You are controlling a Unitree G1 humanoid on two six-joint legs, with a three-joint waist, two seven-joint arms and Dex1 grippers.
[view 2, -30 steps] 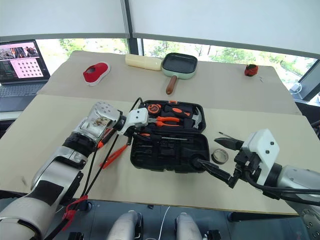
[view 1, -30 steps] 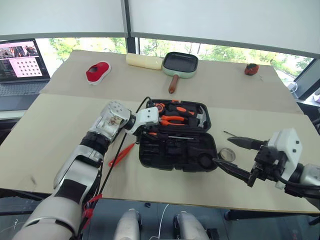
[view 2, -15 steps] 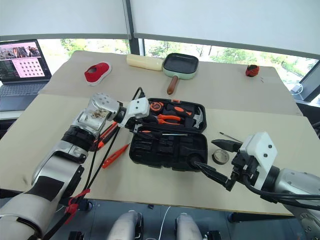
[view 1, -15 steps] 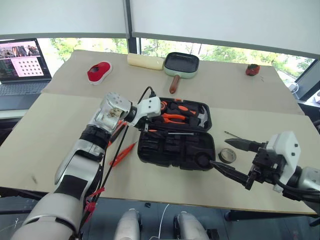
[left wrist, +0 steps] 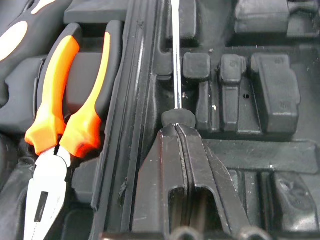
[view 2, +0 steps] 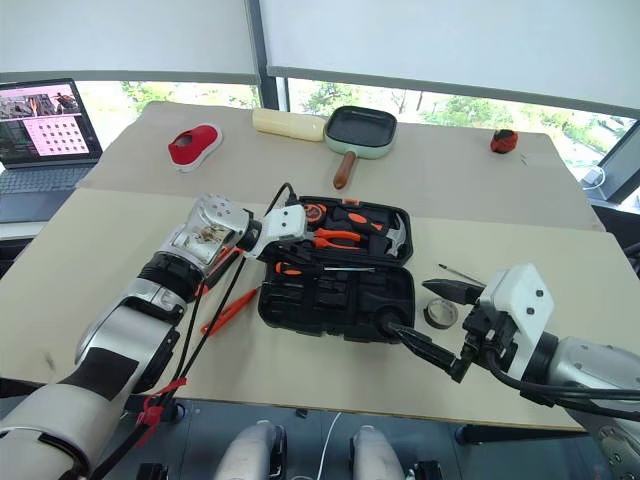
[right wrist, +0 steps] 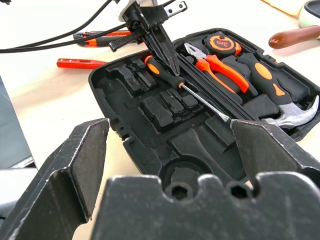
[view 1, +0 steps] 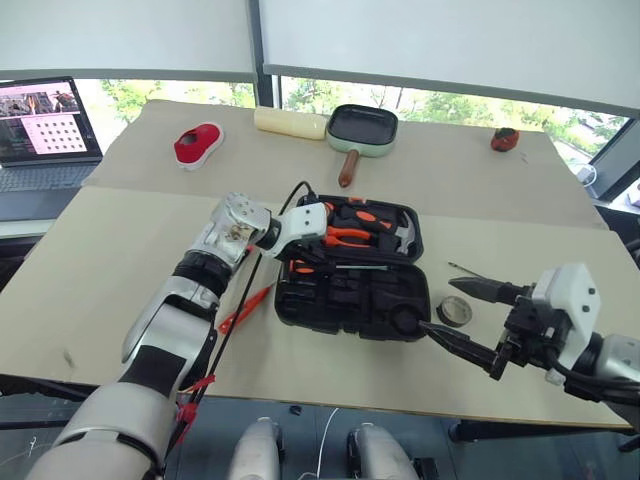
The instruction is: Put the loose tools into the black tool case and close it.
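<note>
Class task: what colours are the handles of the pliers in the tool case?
The pliers have orange handles with black trim, best seen in the left wrist view.

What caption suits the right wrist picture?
Closed left gripper over a screwdriver lying in the open tool case.

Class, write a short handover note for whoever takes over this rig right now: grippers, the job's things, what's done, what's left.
Left gripper: shut, tips over the screwdriver lying in the open black tool case.
Right gripper: open, holding nothing, at the case's right end.
Done: one screwdriver in the case.
Left: tester pen and utility knife on the table left of the case, tape roll and a second screwdriver on its right; then close the case.
</note>
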